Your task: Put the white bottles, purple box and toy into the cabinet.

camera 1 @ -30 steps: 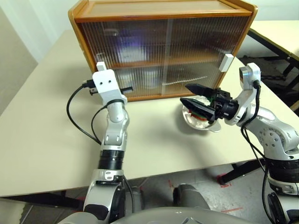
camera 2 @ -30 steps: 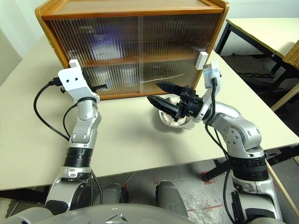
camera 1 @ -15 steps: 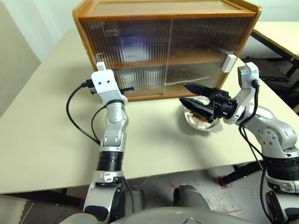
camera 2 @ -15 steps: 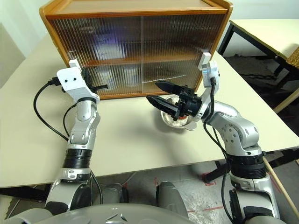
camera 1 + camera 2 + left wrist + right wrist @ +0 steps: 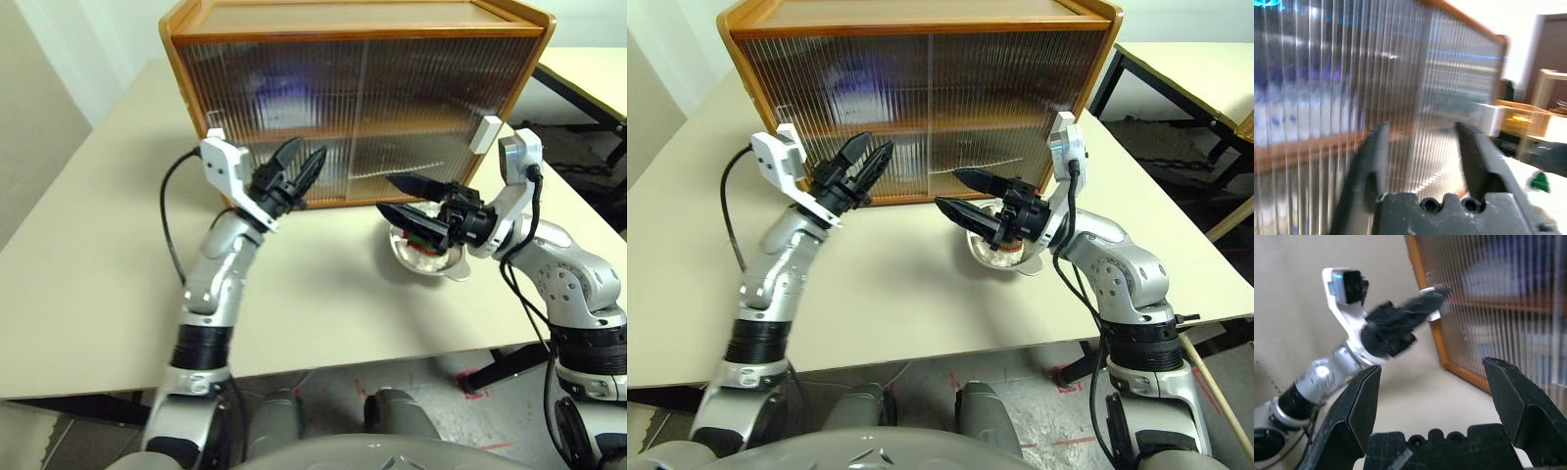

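The cabinet [image 5: 353, 98] stands at the 12 o'clock end of the beige worktop [image 5: 98, 284], and both ribbed sliding doors are drawn across its front. A white block handle [image 5: 484, 134] sits on the right door at its 3 o'clock edge. Behind the ribbed panels the contents are only smears: a purple blur on the upper shelf near 11 o'clock, which may be the box [image 5: 857, 98], and pale shapes on the lower shelf that cannot be told apart.

The left claw [image 5: 300, 168] is raised off the worktop just in front of the lower left door, pointing toward 1 o'clock, its two black fingers parted with nothing between them. In the left wrist view the fingers [image 5: 1369, 161] frame the ribbed door, apart and empty; whether the tips touch the door cannot be told.

The right claw [image 5: 400, 197] hangs at about 4 o'clock from the cabinet's middle, pointing toward 9 o'clock, spread wide and empty. Directly beneath and behind it a steel bowl [image 5: 431, 264] rests on the worktop near the cabinet's right front corner. In the bowl lies the toy [image 5: 1011, 245], white fluff with a bit of red and green showing, mostly covered by the claw. The right wrist view looks between its wide fingers [image 5: 1356, 406] at the left claw [image 5: 1422, 303] beside the cabinet's wooden edge.
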### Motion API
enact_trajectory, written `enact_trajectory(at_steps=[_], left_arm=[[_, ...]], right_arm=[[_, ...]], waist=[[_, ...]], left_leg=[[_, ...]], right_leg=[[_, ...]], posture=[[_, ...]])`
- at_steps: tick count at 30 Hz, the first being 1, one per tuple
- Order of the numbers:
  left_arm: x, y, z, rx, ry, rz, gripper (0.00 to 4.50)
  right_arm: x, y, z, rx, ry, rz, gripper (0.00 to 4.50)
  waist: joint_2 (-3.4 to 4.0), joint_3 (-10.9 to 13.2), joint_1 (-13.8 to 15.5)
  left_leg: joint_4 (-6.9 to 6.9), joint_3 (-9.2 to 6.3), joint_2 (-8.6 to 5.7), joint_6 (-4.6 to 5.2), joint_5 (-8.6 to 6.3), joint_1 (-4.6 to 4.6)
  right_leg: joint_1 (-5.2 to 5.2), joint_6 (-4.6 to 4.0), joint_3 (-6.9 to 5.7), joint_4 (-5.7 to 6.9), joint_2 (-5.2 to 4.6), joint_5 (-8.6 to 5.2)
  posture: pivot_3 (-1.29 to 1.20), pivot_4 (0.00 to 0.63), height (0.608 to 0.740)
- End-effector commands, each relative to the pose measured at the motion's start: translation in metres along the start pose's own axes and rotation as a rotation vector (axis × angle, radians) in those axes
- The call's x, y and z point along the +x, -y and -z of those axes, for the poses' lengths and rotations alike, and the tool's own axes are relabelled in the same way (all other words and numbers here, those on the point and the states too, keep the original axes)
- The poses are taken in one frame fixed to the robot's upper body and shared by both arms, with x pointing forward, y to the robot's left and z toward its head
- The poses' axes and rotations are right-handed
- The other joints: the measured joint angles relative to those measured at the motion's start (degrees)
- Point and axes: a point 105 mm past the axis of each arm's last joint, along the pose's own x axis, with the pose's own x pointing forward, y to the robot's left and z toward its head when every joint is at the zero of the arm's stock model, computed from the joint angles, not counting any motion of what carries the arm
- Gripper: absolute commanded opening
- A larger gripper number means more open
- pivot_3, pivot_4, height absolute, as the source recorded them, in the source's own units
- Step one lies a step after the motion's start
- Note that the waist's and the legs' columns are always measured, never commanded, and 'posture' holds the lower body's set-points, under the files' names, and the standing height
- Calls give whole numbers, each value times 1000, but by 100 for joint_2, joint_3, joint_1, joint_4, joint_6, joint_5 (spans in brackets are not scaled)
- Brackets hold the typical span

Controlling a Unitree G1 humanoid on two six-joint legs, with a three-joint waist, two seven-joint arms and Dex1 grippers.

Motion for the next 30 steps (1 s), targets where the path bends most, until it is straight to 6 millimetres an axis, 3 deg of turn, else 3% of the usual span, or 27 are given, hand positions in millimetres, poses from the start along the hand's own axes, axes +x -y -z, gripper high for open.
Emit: enact_trajectory(at_steps=[1,6,9,13,22,30], left_arm=[[-4,1,2,10,-40,82,4460],[-9,-21,1,158,-36,37,4460],[-7,-23,0,149,-17,45,4460],[-7,-14,-2,89,-9,88,4500],[-14,2,-11,26,-8,173,4500],[-20,9,-18,23,-31,221,4500]], right_arm=[[-6,13,-7,-44,22,77,4500],[-24,36,-12,-97,2,192,4500],[-37,51,-19,-117,1,267,4500],[-55,72,-27,-144,0,373,3593],[-71,100,-38,-175,-34,491,110],[-89,123,-43,-222,-103,568,50]], waist=[[0,0,-14],[0,0,-23],[0,0,-36],[0,0,-61],[1,0,-80],[1,1,-73]], left_leg=[[0,0,0,0,0,0],[0,0,-1,2,1,-2],[0,1,-1,3,2,-5],[0,1,3,3,2,-7],[0,6,7,5,3,-2],[0,10,4,8,5,-1]], right_leg=[[1,2,1,-1,-1,0],[1,1,5,-3,-7,1],[1,0,6,-5,-11,2],[1,2,10,-6,-16,1],[0,5,18,1,-14,2],[0,12,26,0,-15,-1]], posture=[[30,0,740],[19,0,740],[15,0,740],[11,0,740],[26,0,740],[44,0,740]])
